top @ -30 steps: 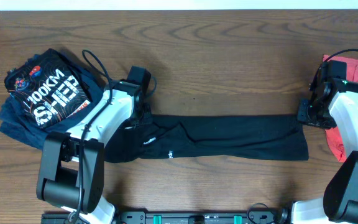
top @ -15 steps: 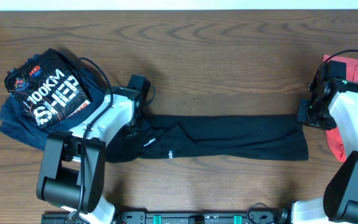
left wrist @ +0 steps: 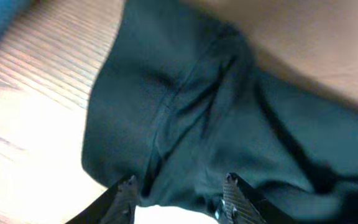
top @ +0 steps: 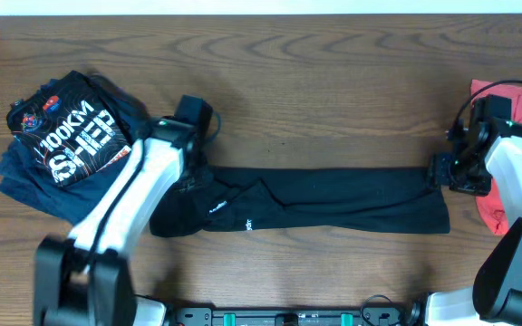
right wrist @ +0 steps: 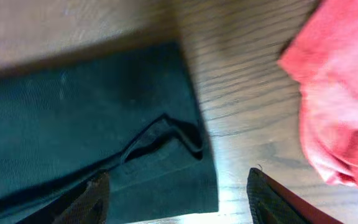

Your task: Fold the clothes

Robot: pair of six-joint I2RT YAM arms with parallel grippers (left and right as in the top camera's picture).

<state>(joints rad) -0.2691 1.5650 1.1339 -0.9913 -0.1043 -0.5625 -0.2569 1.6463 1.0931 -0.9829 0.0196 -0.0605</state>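
1. The black tee (top: 333, 201) lies flat on the table (top: 333, 81) as a long narrow band, already doubled lengthwise (a small white logo mark shows near its left end). This is probably so that the next fold can bring one end over the other.
2. The left gripper (left wrist: 178, 185) hangs over the tee's left end, where the cloth bunches into creases. Its jaws stand apart with cloth below them and grip nothing.
3. The right gripper (right wrist: 179, 193) hovers at the tee's right end, astride the hem. Its jaws are spread wide and hold nothing.
4. With one arm at each end, the pair look placed to pinch both short edges, so the band would keep its tension when lifted.
5. The navy "100KM" tee (top: 62, 140) sits crumpled beyond the black tee's left end, and the red garment (right wrist: 340, 106) is heaped just past its right end, both clear of the folding area.
6. No bin, basket or tray is in view, and all three garments rest directly on the wood.
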